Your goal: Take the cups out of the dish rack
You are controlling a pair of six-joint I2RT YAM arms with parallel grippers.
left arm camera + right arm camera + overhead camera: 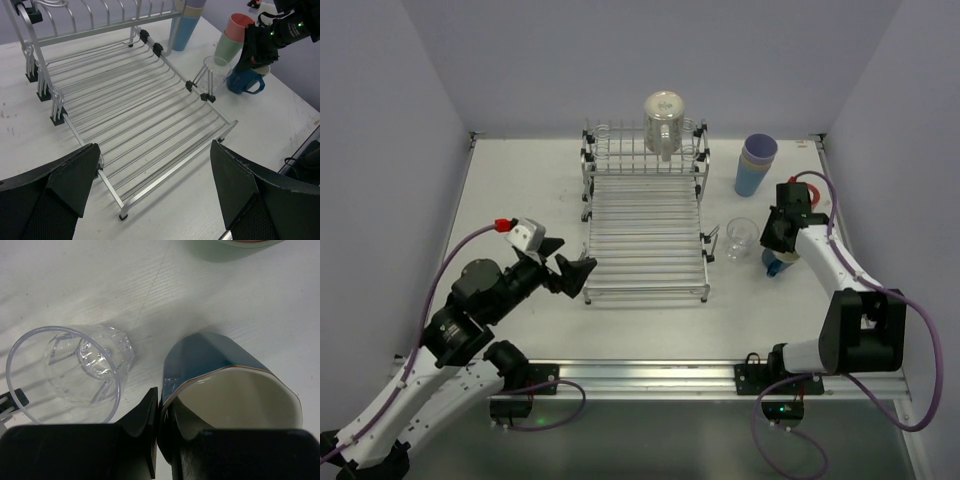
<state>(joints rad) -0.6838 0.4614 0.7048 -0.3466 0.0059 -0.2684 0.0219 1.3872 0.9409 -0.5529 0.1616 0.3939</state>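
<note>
The chrome dish rack (645, 240) lies mid-table, its flat slatted tray (140, 115) bare. A clear glass mug (663, 122) sits in the raised tier at the far end. Right of the rack, my right gripper (161, 410) is shut on the rim of the dark-blue mug (220, 360), one finger inside and one outside; the mug (778, 264) is low at the table. A clear tumbler (75, 367) stands beside it. My left gripper (570, 268) is open at the rack's near left corner, nothing between its fingers (70, 175).
A stack of tumblers with a light-blue one at the bottom (755, 165) stands at the far right of the rack. A green and pink stack (231, 40) stands just behind the right gripper. The enclosure walls close in on both sides.
</note>
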